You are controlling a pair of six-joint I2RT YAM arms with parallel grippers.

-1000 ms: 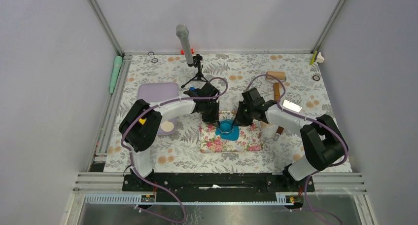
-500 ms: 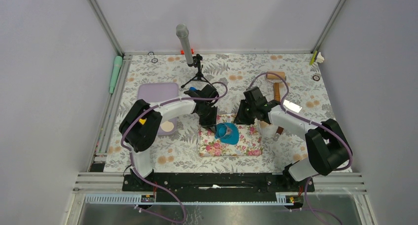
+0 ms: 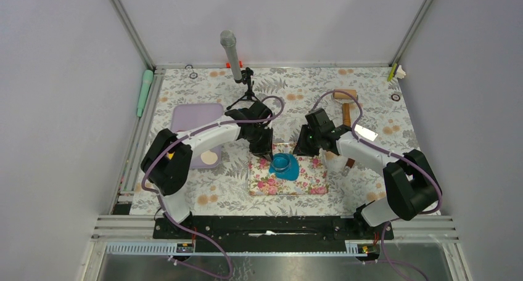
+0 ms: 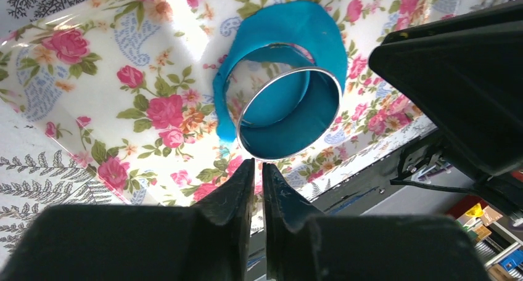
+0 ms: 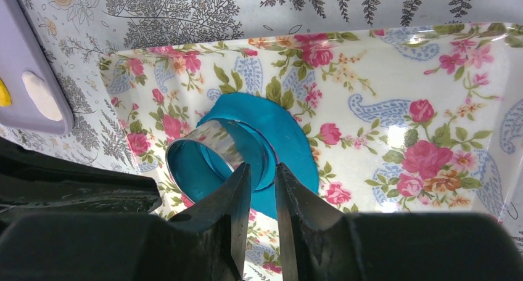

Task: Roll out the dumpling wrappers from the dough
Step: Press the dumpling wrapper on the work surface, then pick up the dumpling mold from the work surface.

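Well w/in mat (image 5: 395, 77) edges: dough (image 5: 290, 127).

dough (image 4: 308, 28) partly behind metal ring (image 4: 277, 118) (inside unclear), mat (image 4: 92, 77) cropped at top

The dough (image 3: 293, 169) is lying flat on the far half of the floral mat (image 3: 308, 182), a little left of its middle. It is showing as a thin sheet of bright blue clay, roughly round, with a smooth top and a slightly uneven outline. A shiny metal ring (image 5: 213, 133) is standing upright on the sheet's left part, and blue is filling the view inside it. Beside the ring, curved cut lines are running through the clay. In the left wrist view a crescent of mirrored mat is showing on the ring's outer wall, between its rim and an outer band of clay that is curving around it.
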